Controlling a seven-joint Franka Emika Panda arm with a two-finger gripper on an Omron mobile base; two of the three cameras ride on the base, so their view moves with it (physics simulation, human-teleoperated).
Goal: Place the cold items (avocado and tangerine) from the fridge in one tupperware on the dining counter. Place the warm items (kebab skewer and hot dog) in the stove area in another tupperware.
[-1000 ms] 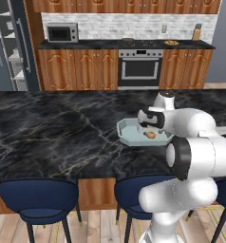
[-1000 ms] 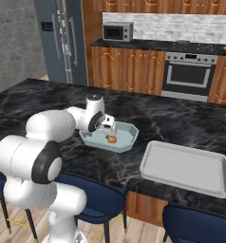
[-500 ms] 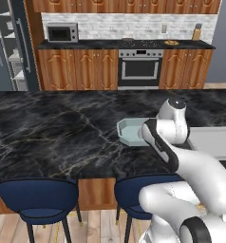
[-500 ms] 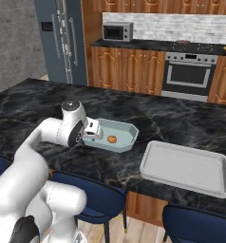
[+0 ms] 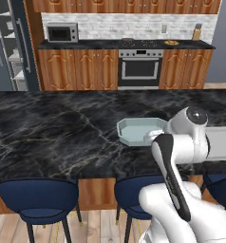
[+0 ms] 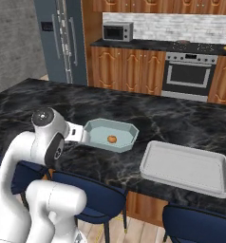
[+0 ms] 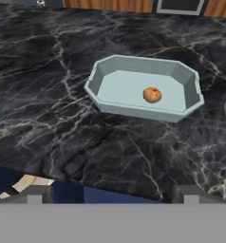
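Note:
A pale blue tupperware (image 7: 116,90) stands on the black marble dining counter (image 6: 48,97). An orange tangerine (image 7: 152,95) lies inside it, right of its middle, also seen as the tangerine (image 6: 112,139) in the right base view. My gripper (image 7: 112,195) is open and holds nothing. It hangs back from the tupperware, near the counter's front edge, looking at it. A second, grey-white tupperware (image 6: 186,163) sits further right on the counter. The avocado, kebab skewer and hot dog are out of view.
Blue stools (image 5: 39,194) line the counter's near side. The stove (image 5: 139,66), a microwave (image 5: 61,33) and wooden cabinets run along the back wall. The fridge (image 6: 62,42) stands at the far left.
My arm has drawn back from above the blue tupperware toward the counter's near edge, gripper still open. The tangerine stays in the tupperware.

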